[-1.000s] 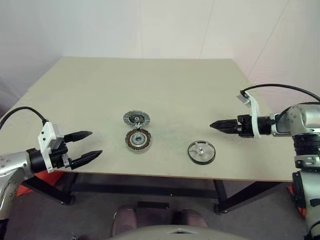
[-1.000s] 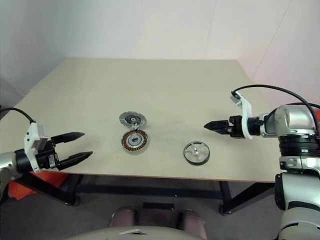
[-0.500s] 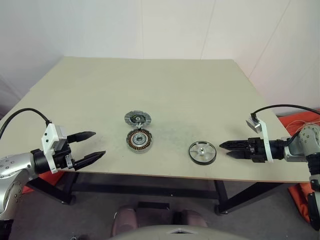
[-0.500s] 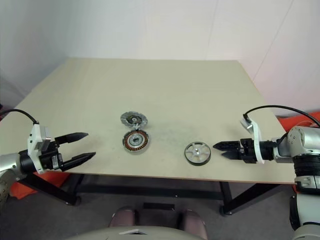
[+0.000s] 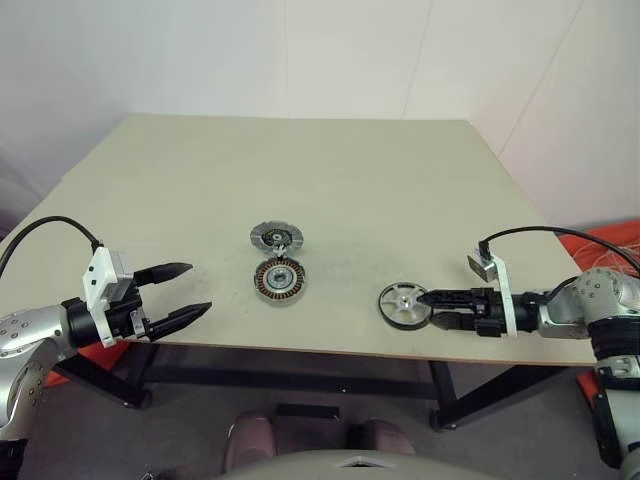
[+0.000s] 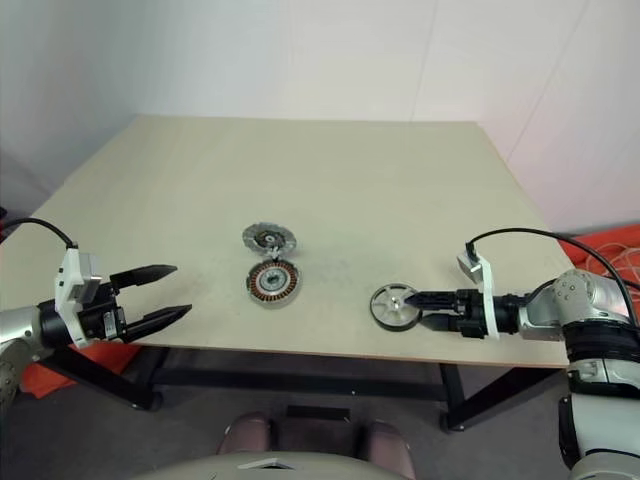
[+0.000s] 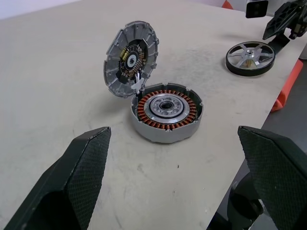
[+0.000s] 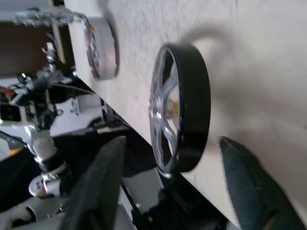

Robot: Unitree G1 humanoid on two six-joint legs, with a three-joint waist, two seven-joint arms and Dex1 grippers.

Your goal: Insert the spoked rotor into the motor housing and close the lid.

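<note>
1. The right gripper (image 5: 432,309) is being held level at the table's (image 5: 300,180) near edge, fingers parted around the rim of the one spoked rotor (image 5: 403,304), not yet clamped.
2. The left gripper (image 5: 178,295) is being held wide open, empty, off the near left edge.
3. One motor housing (image 5: 279,281) is lying mid-table, its one lid (image 5: 274,237) being propped open behind it.

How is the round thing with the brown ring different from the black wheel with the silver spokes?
The silver-grey motor housing holds a ring of copper-brown windings; the black-rimmed spoked rotor has open gaps between silver spokes. The housing has a grey finned lid standing open at its edge; the rotor lies alone, nearer the right gripper. Both are round and rest on the tan table.
</note>
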